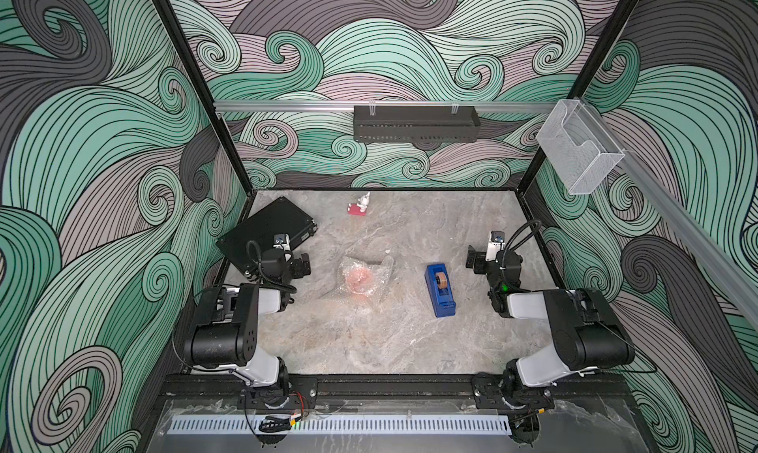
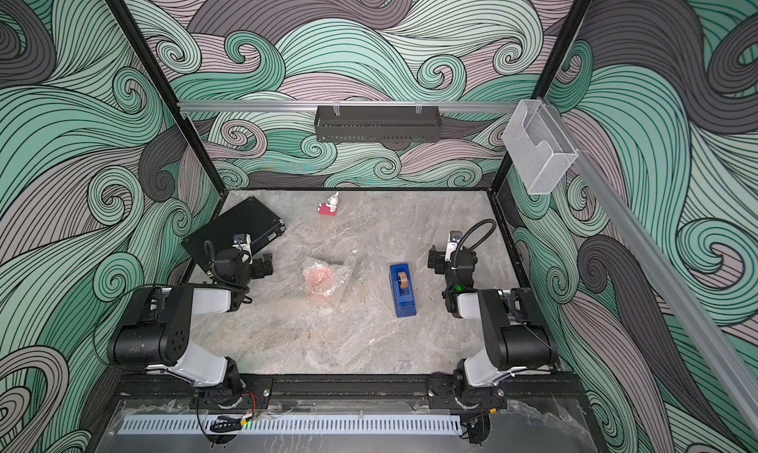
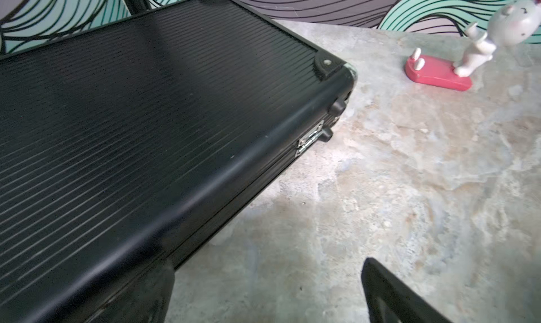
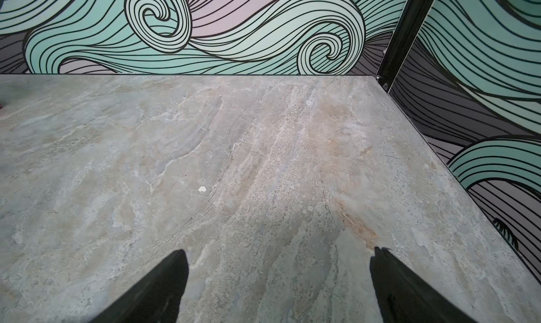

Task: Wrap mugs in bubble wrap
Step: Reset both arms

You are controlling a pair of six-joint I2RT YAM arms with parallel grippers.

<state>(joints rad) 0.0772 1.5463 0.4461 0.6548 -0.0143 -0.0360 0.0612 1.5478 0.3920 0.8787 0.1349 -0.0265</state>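
While the salmon-orange mug sat inside the crumpled bubble wrap near the middle of the tabletop, showing only as a blurred orange patch through the plastic, neither arm touched it. The left end effector hung released, jaws spread and holding nothing, just beside the near edge of the black case. The right end effector was likewise released and empty over bare tabletop, well apart from the bundle. A blue tape dispenser lay between the bundle and the right arm. A red-and-white figurine stood near the back wall.
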